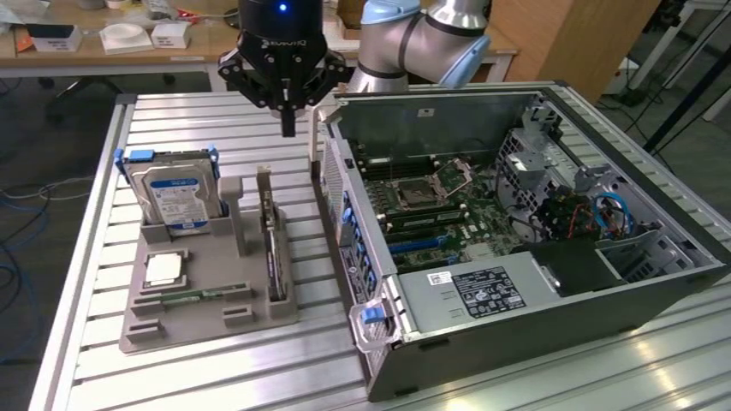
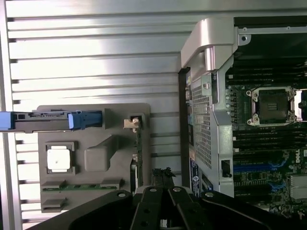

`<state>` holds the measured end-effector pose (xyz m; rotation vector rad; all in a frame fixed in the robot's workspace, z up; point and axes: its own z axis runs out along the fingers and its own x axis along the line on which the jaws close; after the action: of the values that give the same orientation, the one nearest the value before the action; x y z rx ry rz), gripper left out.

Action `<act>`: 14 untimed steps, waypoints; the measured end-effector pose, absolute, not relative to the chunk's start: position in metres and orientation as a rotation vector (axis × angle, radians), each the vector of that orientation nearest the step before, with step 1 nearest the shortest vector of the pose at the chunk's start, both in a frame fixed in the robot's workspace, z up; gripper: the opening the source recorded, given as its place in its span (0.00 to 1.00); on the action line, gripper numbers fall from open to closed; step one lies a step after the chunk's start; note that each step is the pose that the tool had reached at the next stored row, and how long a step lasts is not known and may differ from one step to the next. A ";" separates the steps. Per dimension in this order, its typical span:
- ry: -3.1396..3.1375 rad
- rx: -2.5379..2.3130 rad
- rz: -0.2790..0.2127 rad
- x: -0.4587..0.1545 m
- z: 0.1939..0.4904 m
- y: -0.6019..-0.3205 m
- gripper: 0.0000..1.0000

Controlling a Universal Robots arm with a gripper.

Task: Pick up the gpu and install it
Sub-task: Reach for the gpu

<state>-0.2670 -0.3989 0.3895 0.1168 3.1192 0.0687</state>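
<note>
The arm (image 1: 425,38) reaches in from the far side in the exterior view, silvery-grey tubes with pale blue joint caps, bent over at the wrist so the black gripper (image 1: 288,133) hangs pointing straight down. A small blue light (image 1: 282,8) glows at the top of its body. Its fingers (image 1: 287,118) are pressed together into one narrow dark point. Seen from the wrist, the gripper (image 2: 162,175) shows black linkages converging on closed tips.

A hard drive (image 1: 171,195) stands in a grey tray (image 1: 183,334) beside the open computer case (image 1: 514,342)
</note>
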 end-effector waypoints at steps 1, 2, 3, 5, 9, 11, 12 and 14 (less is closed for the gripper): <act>3.119 0.117 0.069 -0.269 0.389 -0.399 0.11; 3.119 0.117 0.069 -0.270 0.389 -0.399 0.11; 3.119 0.117 0.069 -0.272 0.389 -0.399 0.11; 3.119 0.117 0.069 -0.275 0.389 -0.399 0.11; 3.119 0.117 0.069 -0.281 0.389 -0.399 0.11; 3.119 0.117 0.069 -0.285 0.389 -0.399 0.11; 3.119 0.117 0.069 -0.286 0.389 -0.399 0.11; 3.119 0.117 0.069 -0.289 0.389 -0.399 0.11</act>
<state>-0.2892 -0.3989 0.3886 0.1169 3.1192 0.0686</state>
